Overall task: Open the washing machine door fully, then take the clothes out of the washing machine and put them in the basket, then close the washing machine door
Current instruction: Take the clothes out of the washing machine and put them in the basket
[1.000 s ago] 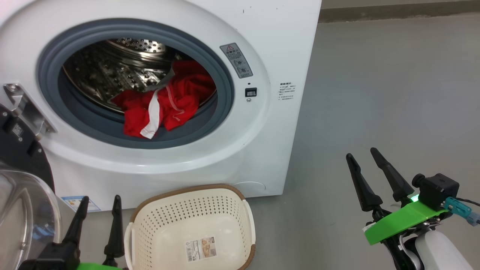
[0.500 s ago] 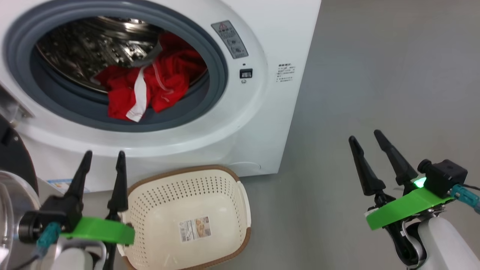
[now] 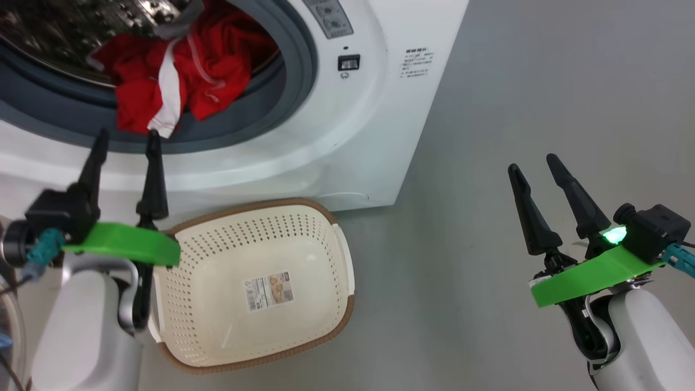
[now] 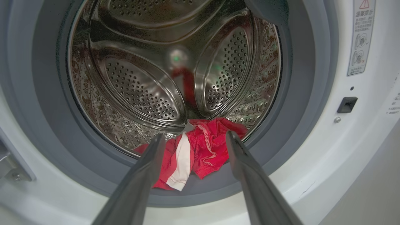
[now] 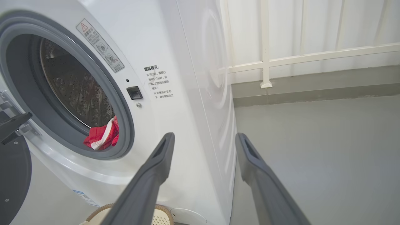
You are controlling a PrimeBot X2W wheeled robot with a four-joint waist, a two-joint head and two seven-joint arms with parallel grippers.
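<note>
The white washing machine (image 3: 347,136) stands with its mouth uncovered. Red clothes (image 3: 174,70) with a white stripe lie at the front of the steel drum (image 4: 140,87), spilling onto the grey gasket (image 4: 47,131). My left gripper (image 3: 127,136) is open just below the mouth, its fingers framing the clothes (image 4: 206,150) without touching them. The washing machine door (image 5: 12,175) is swung out to the left, showing its black rim. The cream basket (image 3: 260,205) sits on the floor in front of the machine with nothing but a label inside. My right gripper (image 3: 533,164) hangs open and unloaded over the floor to the right.
Grey floor (image 3: 516,81) spreads to the right of the machine. A white railing (image 5: 265,59) and a low kerb run behind it. The door's metal hinge (image 5: 12,125) juts out at the left of the mouth. A small black latch socket (image 3: 348,63) sits right of the gasket.
The head camera has tilted down, so the machine sits higher in the picture. My left gripper has moved forward from the bottom edge to just under the drum's mouth. The right gripper barely moved.
</note>
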